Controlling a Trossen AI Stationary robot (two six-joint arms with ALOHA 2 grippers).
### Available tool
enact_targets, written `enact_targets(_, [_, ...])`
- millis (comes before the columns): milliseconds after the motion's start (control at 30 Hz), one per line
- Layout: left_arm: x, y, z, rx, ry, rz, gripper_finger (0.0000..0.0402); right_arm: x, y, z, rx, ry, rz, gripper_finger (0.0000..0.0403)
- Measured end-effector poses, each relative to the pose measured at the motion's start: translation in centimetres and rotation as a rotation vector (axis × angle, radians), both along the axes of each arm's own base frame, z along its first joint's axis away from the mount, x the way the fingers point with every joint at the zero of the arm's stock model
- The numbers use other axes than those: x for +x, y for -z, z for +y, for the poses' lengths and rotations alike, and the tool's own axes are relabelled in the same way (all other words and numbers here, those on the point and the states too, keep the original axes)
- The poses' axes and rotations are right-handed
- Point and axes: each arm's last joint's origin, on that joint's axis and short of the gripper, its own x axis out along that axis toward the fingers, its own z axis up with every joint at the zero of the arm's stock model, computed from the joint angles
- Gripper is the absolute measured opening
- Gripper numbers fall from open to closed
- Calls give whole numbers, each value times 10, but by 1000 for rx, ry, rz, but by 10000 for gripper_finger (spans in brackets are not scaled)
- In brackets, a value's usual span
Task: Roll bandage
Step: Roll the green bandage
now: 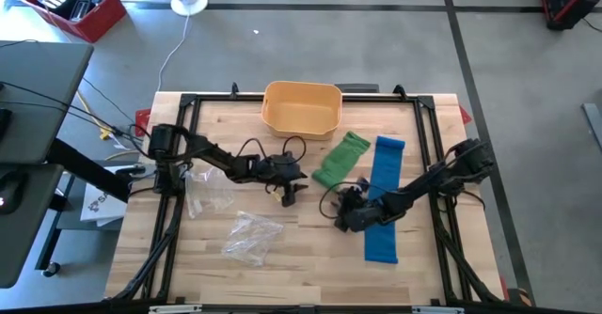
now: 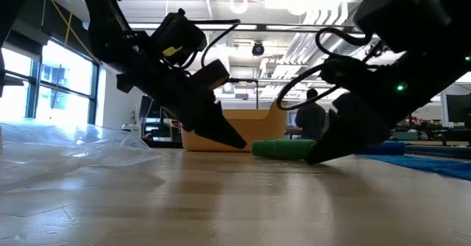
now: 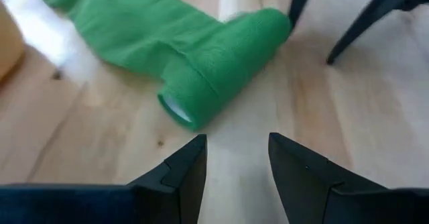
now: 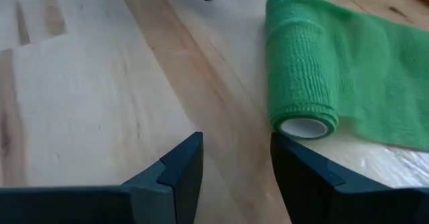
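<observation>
A green bandage point(image 1: 340, 159) lies on the wooden table, its near end wound into a roll point(image 3: 224, 60) with a white core point(image 4: 305, 125) and its loose tail spread flat toward the far edge. My left gripper point(image 1: 293, 192) stands open just left of the roll, its fingers point(image 3: 181, 174) slanting down toward it with a gap of bare wood between. My right gripper point(image 1: 343, 211) is open too, low over the table on the roll's near side, with one finger point(image 4: 295, 163) close to the cored end. Nothing lies between either pair of fingers.
A blue bandage point(image 1: 384, 196) lies flat to the right of the green one, under my right arm. A yellow basket point(image 1: 301, 107) stands at the far edge. Two clear plastic bags point(image 1: 209, 187) point(image 1: 252, 237) lie on the left half. Bare wood point(image 4: 87, 83) stretches near the grippers.
</observation>
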Motion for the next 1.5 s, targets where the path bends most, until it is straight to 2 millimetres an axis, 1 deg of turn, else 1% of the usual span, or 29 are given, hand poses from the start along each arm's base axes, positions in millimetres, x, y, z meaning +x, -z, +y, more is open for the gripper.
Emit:
enact_targets(100, [4, 4, 2, 3, -7, -26, 154, 1, -2, -1, -5, -10, 2, 165])
enact_targets(200, [6, 10, 3, 4, -10, -11, 154, 0, -6, 1, 13, -29, 20, 165])
enact_targets(267, [6, 12, 5, 10, -10, 3, 154, -2, -9, 3, 31, -16, 8, 165])
enact_targets(333, [6, 13, 7, 19, -11, 3, 154, -6, -9, 4, 24, 7, 19, 165])
enact_targets(400, [7, 13, 10, 29, -14, 4, 154, -6, -10, 2, 27, 20, 10, 165])
enact_targets(500, [11, 12, 15, 60, -10, -8, 154, -1, -10, -2, 29, 17, -4, 165])
enact_targets(600, [16, 15, 19, 74, -5, -5, 154, 3, -10, -8, 11, 1, 2, 165])
enact_targets(767, [25, 20, 19, 105, 86, -8, 154, 8, -10, -18, 8, -1, 3, 165])
enact_targets(900, [28, 19, 12, 128, 127, -22, 154, 8, -9, -20, 44, -32, 29, 165])
enact_targets(1000, [28, 15, 4, 126, 151, -20, 154, 7, -9, -17, 35, -55, 41, 163])
enact_targets(1067, [27, 12, 0, 121, 169, -17, 154, 5, -11, -12, 33, -74, 43, 154])
enact_targets(1200, [24, 3, -10, 73, 199, 5, 149, 0, -15, 0, 51, -84, 11, 122])
enact_targets(1367, [22, -10, -28, 19, 242, -14, 114, -5, -25, 15, 71, -119, -35, 88])
enact_targets(1500, [21, -24, -42, 6, 244, -42, 75, -10, -39, 25, 91, -159, -85, 77])
